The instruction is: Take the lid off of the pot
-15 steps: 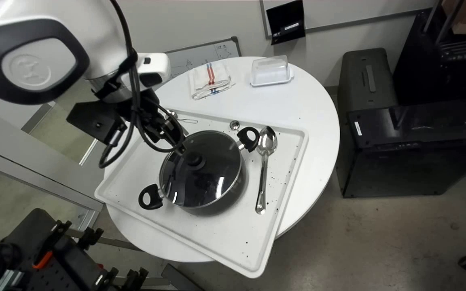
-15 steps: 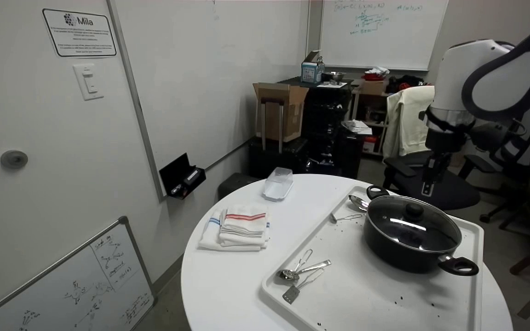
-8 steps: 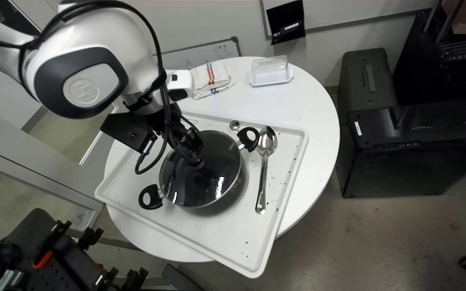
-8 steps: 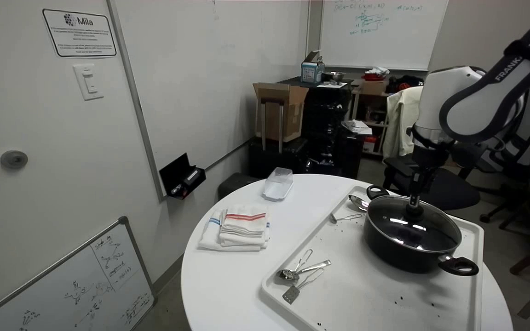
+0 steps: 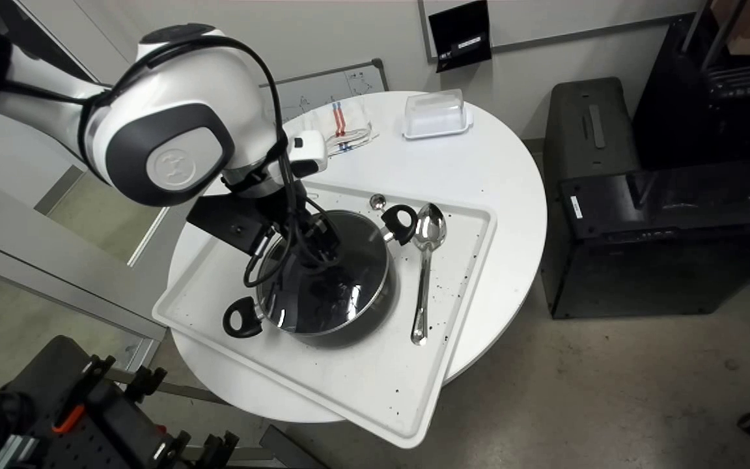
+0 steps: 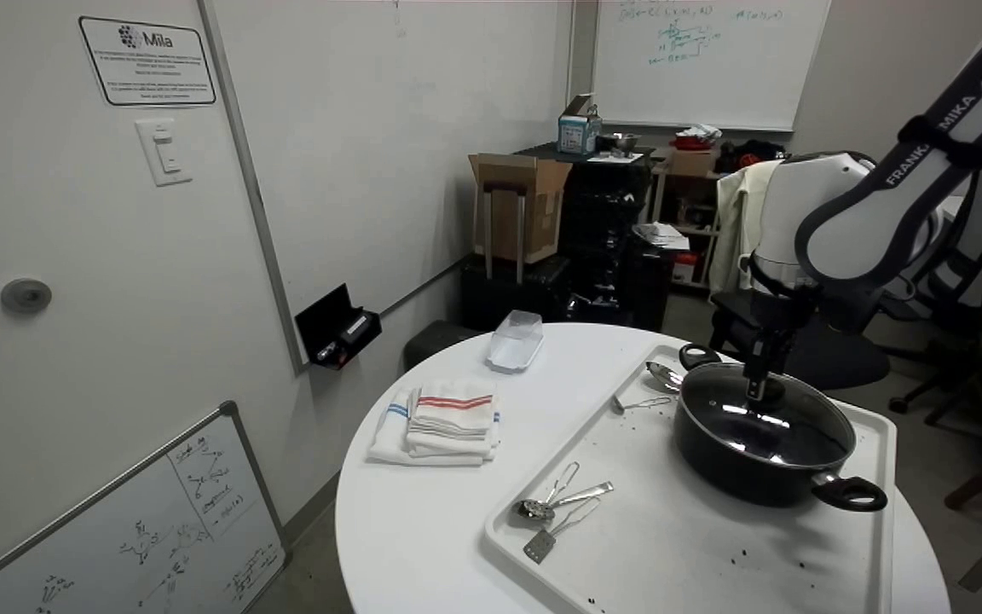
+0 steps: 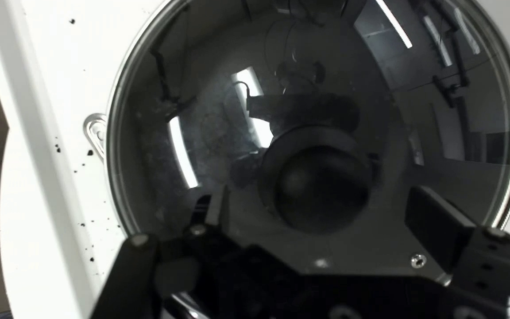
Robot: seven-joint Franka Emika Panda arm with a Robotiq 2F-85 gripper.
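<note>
"Has it got hold of anything, that gripper (image 7: 320,201)?"

"No. Its fingers (image 7: 434,228) stand wide, and the knob (image 7: 321,190) sits between them, with a gap showing on either side in the wrist view."

"And the lid (image 7: 308,106)?"

"Right underneath the gripper, seated on the pot (image 6: 738,469). So I'd call this the lining-up, just short of the grasp; the lift hasn't begun."

"What would you do next, then?"

"Check the height first. In an exterior view the fingers (image 6: 755,389) look about level with the knob, but I can't tell whether they reach low enough around it. If they do, bring them together on the knob, then lift straight up so the lid comes away level."

"And the big spoon (image 5: 425,266)?"

"Off to one side of the gripper, past the lid's rim, lying on the tray (image 5: 375,391). It shouldn't get in the way of a clean upward lift."
</note>
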